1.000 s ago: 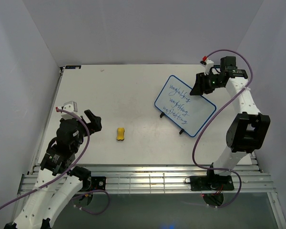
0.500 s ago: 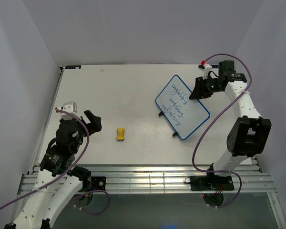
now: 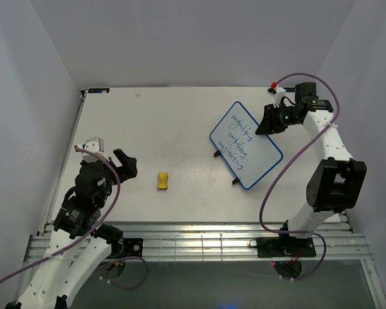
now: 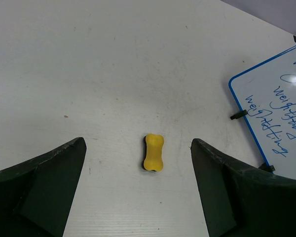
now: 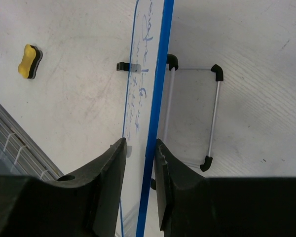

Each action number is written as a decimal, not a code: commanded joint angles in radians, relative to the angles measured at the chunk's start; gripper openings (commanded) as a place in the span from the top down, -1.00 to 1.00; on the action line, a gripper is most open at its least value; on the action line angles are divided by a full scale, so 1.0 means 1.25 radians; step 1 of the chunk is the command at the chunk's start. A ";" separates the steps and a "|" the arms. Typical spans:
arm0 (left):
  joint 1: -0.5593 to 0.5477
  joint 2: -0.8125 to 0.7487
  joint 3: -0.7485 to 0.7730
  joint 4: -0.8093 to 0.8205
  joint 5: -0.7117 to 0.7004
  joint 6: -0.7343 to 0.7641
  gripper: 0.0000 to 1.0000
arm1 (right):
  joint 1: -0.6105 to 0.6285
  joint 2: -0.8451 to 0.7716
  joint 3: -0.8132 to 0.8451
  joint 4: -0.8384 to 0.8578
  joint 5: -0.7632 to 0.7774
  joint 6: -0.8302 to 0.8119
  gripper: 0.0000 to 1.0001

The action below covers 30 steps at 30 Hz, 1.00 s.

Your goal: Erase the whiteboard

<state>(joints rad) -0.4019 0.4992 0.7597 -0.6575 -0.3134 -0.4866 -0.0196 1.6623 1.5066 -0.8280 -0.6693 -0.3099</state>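
Note:
The whiteboard (image 3: 244,145), blue-framed with blue handwriting, stands tilted on its wire stand at the table's right. My right gripper (image 3: 265,122) is part open around its far upper edge, still closing; in the right wrist view the fingers (image 5: 140,141) stand on either side of the blue frame of the board (image 5: 145,89). The yellow eraser (image 3: 163,181) lies flat on the table left of the board. My left gripper (image 3: 125,164) is open and empty, a short way left of the eraser. In the left wrist view the eraser (image 4: 153,152) lies just ahead of the open fingers (image 4: 138,140), with the board (image 4: 281,113) at the right.
The board's wire stand (image 5: 192,113) with black feet rests on the table behind it. White walls enclose the table on three sides. A metal rail (image 3: 193,244) runs along the near edge by the arm bases. The eraser also shows in the right wrist view (image 5: 29,61).
One second ago the board faced more toward the front; my right gripper turned and stood it more edge-on by half a second ago. It has stayed still since. The left arm has not moved.

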 commanded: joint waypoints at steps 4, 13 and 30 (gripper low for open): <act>-0.004 -0.009 -0.006 0.009 -0.002 0.005 -0.96 | 0.003 0.016 -0.006 0.012 -0.014 0.014 0.30; -0.005 -0.008 -0.006 0.009 -0.002 0.005 -0.96 | 0.003 0.054 -0.001 0.012 0.000 0.026 0.30; -0.006 -0.009 -0.003 -0.005 -0.046 -0.011 -0.96 | 0.003 -0.046 0.019 0.028 0.084 0.076 0.85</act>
<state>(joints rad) -0.4034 0.4934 0.7597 -0.6582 -0.3309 -0.4885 -0.0124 1.6920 1.5074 -0.8291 -0.6537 -0.2085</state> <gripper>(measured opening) 0.976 0.112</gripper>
